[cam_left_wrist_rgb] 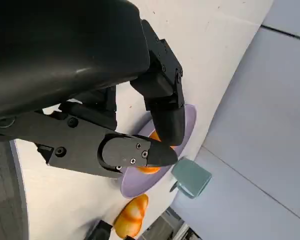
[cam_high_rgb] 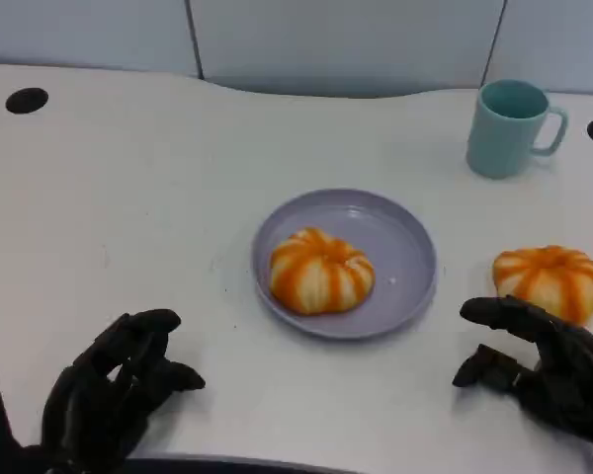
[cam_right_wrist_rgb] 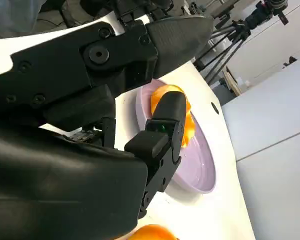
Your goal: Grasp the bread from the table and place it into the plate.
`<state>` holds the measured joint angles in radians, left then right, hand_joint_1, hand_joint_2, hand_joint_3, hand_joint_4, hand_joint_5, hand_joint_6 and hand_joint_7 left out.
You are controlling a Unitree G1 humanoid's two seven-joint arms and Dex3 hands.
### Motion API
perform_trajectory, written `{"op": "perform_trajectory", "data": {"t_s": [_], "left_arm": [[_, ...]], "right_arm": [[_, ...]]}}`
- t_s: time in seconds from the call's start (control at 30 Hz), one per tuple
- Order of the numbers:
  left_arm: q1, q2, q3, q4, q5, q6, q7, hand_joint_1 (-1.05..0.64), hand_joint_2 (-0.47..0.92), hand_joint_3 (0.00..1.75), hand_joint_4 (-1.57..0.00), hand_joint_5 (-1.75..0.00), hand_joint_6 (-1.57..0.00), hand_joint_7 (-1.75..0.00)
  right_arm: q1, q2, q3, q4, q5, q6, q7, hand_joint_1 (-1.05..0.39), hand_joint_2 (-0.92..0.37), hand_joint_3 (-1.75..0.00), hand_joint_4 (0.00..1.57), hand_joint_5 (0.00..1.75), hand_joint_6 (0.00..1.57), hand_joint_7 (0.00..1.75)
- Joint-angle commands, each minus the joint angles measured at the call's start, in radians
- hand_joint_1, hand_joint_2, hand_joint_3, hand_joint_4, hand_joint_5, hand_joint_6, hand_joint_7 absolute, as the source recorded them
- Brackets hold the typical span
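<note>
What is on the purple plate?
One orange-striped bread sits on the purple plate, toward its left side. What is under the bread cannot be seen, because the bread covers it. A second bread lies on the table, off the plate.

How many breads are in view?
2. One bread lies in the plate; the other sits on the table right of it, just beyond the right hand.

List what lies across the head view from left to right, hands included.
Left hand → bread in the plate → plate → teal mug → second bread on the table → right hand.
</note>
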<state>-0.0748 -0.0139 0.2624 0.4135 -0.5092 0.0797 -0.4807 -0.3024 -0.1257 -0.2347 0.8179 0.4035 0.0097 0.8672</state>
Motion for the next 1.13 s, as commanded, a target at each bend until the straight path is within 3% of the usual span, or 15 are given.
{"op": "perform_trajectory", "data": {"t_s": [0.03,0.9,1.13], "left_arm": [[-0.009,0.014,0.007,0.008,0.010,-0.028,-0.005,-0.38,0.92,0.22,-0.53,-1.64,-0.55,-1.15],[-0.030,0.024,-0.001,0.032,0.017,-0.042,-0.018,-0.38,0.92,0.21,-0.55,-1.63,-0.59,-1.10],[-0.034,0.031,0.001,0.048,0.020,-0.056,-0.024,-0.38,0.92,0.22,-0.53,-1.63,-0.55,-1.14]], "right_arm": [[0.007,-0.011,-0.002,0.015,-0.007,-0.002,-0.003,-0.40,-0.92,-0.13,0.52,1.33,0.66,0.74],[0.004,-0.015,0.000,0.028,-0.010,-0.003,0.007,-0.38,-0.92,-0.14,0.53,1.31,0.64,0.70],[-0.004,-0.016,0.000,0.052,-0.012,-0.024,0.020,-0.39,-0.92,-0.13,0.53,1.33,0.60,0.79]]}}
